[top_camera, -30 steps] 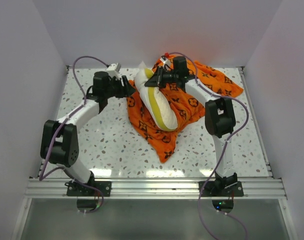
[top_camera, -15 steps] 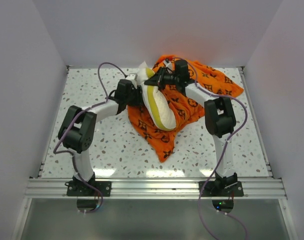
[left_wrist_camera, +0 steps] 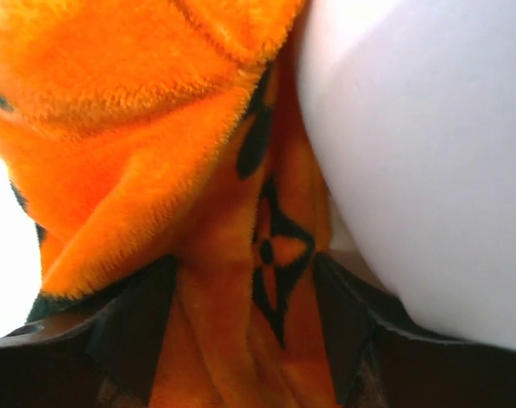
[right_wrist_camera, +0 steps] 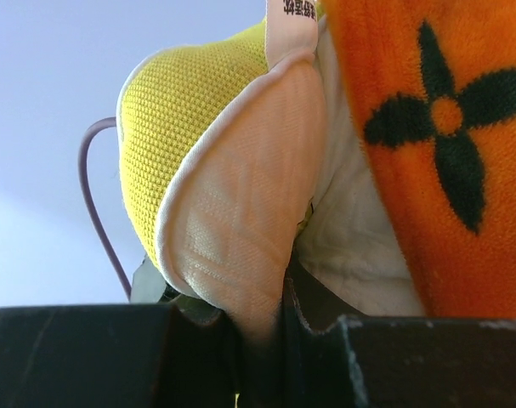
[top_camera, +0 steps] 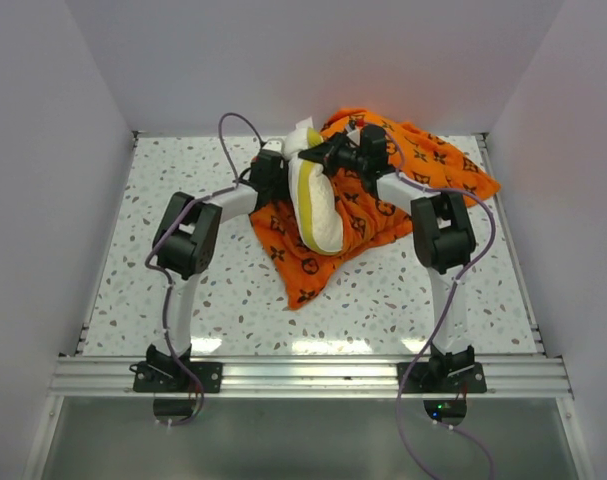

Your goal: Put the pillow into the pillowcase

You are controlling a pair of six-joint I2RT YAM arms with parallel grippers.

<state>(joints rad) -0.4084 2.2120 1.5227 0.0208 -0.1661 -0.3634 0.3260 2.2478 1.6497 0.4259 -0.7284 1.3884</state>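
Toward the far middle of the table (top_camera: 183,290), the pillow (top_camera: 316,205) stands on edge, yellow band uppermost, resting on the crumpled pillowcase (top_camera: 423,165), which spreads beneath it and off to the right. The right tool (top_camera: 316,156) pinches the pillow's far corner: its wrist view shows the cream corner squeezed between the fingers. The left tool (top_camera: 275,172) sits at the case's left edge, and in its wrist view orange plush runs down between the fingers, still open and not yet clamped on the fabric with the pillow touching alongside. By my judgement the task is barely begun: nearly all of the pillow shows outside the case, and the opening must be found, held wide and drawn over it. Bunched folds hide the mouth, and a purple cable (top_camera: 233,125) loops just above the left arm
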